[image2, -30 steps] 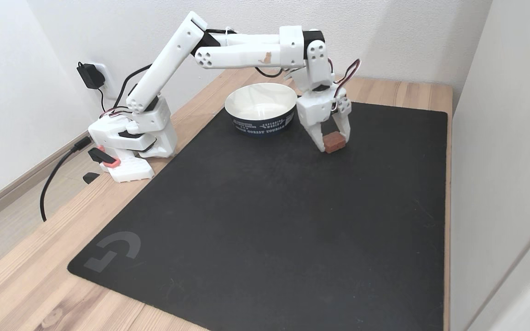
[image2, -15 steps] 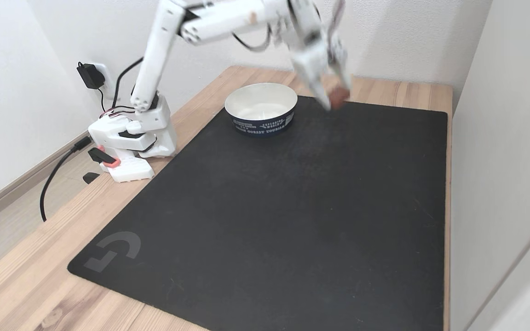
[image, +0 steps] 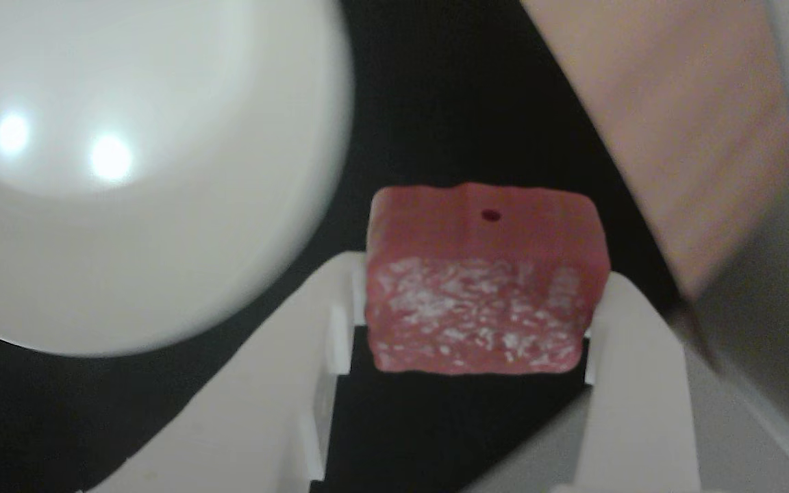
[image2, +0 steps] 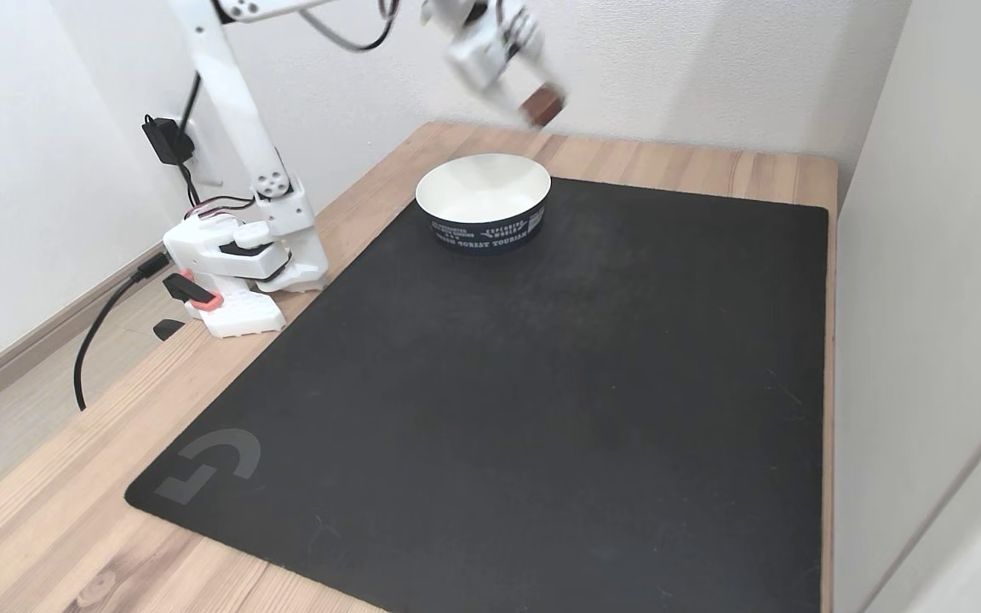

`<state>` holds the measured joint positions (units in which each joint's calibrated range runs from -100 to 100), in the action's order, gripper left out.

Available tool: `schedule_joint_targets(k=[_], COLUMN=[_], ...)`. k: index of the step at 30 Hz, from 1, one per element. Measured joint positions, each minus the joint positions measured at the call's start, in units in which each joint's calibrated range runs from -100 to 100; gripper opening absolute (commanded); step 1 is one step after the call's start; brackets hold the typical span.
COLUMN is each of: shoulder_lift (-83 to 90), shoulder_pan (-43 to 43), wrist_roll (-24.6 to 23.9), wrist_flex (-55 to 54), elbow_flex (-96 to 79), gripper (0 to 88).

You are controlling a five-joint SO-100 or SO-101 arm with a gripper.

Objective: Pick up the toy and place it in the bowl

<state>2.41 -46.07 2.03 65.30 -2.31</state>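
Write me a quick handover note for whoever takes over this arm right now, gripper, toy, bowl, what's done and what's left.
Gripper: shut on the toy, one white finger on each side of it.
Toy: in the air, well above the table in the fixed view, up and a little right of the bowl.
Bowl: standing on the far edge of the black mat; nothing shows inside it.
Done: pickup and lift.
Left: bring the toy over the bowl's opening, lower, open the gripper, pull back.
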Motion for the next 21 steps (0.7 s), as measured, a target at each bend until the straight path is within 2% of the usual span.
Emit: schedule_joint_targets(k=[8, 19, 20, 21], shoulder_lift=[13.82, 16.4, 16.4, 16.49], shoulder_pan=[-0.75, -0.5, -0.58, -0.67], wrist_roll=[-2.42, -2.47, -2.47, -2.47], wrist_flex=[-9.71, -13.0, -13.25, -13.34], elbow_flex=[-28.34, -40.34, -40.62, -40.91], gripper=[2.2, 2.6, 3.6, 8.6])
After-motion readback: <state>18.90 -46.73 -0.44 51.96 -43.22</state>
